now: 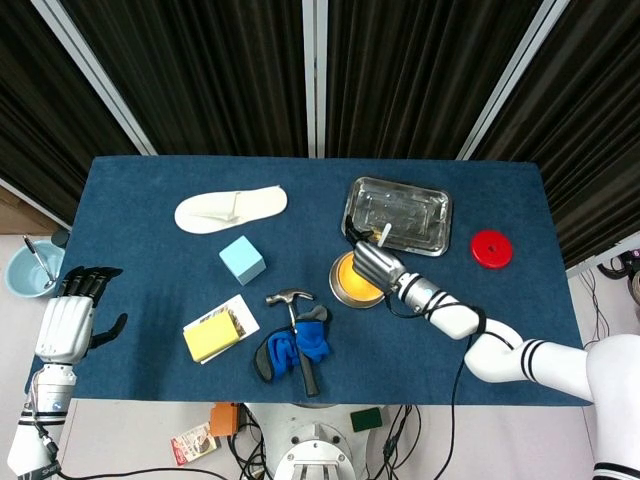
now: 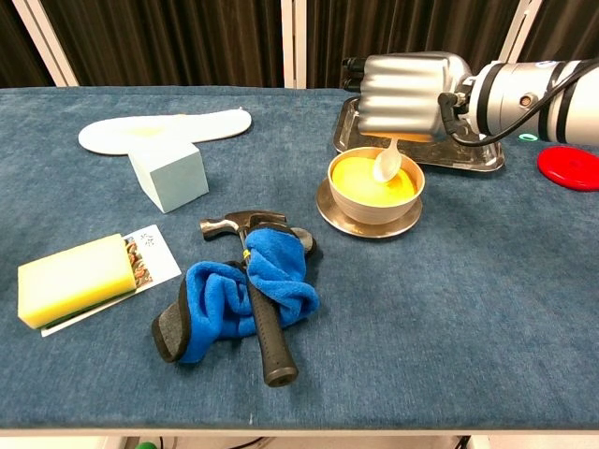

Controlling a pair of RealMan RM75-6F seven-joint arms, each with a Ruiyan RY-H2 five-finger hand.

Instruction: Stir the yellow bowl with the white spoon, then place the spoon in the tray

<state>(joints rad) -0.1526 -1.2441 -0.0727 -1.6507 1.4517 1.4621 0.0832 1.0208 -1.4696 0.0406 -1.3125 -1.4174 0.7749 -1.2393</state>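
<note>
Right robot hand [image 2: 404, 92] is grasping the white spoon [image 2: 387, 163], fingers curled around the handle, positioned above the yellow bowl [image 2: 374, 186]. The spoon hangs nearly upright, its scoop down inside the bowl's rim. The bowl sits on a metal saucer [image 2: 370, 222] on the blue tabletop [image 2: 468, 309], just in front of the metal tray [image 1: 397, 214]. Left robot hand [image 1: 68, 318] is released, fingers apart, grasping nothing, at the tabletop's left edge. A hammer [image 2: 257, 295] lies across a blue cloth [image 2: 239, 295] near the bowl.
</note>
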